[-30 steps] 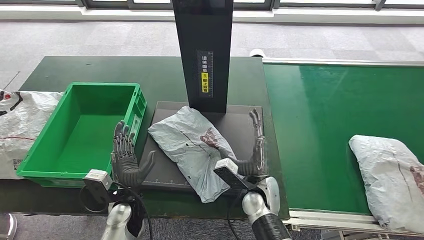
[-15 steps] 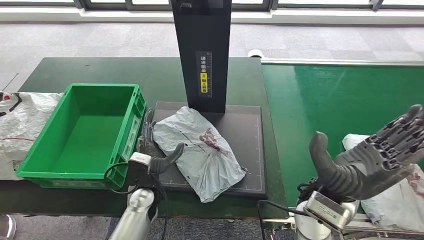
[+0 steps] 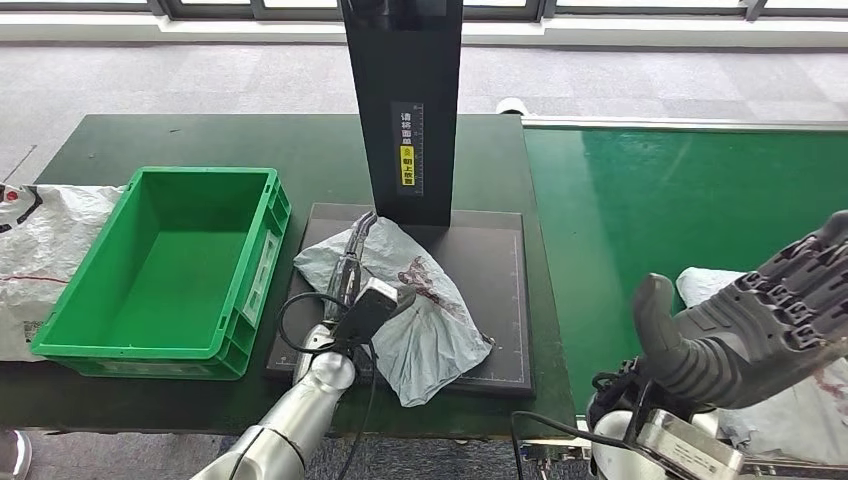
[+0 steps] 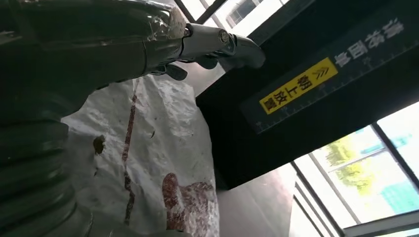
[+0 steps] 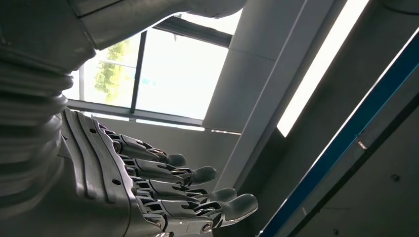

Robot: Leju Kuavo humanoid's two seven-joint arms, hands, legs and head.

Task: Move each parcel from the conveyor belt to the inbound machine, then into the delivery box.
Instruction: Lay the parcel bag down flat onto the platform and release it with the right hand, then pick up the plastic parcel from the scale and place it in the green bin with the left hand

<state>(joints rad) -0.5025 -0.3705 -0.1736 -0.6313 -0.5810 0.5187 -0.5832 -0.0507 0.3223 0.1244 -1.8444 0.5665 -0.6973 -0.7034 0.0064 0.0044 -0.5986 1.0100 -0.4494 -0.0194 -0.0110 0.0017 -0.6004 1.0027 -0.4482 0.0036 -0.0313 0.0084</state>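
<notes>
Left hand (image 3: 352, 262): flat on grey parcel (image 3: 420, 325), fingers extended, grasping nothing; wrist view shows thumb clear of it.
Right hand (image 3: 770, 320): raised, fingers apart, empty.

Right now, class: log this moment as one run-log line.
left hand: on parcel | right hand: raised, empty | green box: empty

2 grey parcels: 1 parcel on the scanner plate (image 3: 430, 325), 1 parcel on the conveyor belt (image 3: 800, 395) at far right. 1 green delivery box (image 3: 262, 262) at left, 1 black inbound machine (image 3: 400, 100), 1 white sack (image 3: 40, 250) at the far-left edge, and 2 robot hands: left hand (image 3: 350, 268), right hand (image 3: 760, 325).
</notes>
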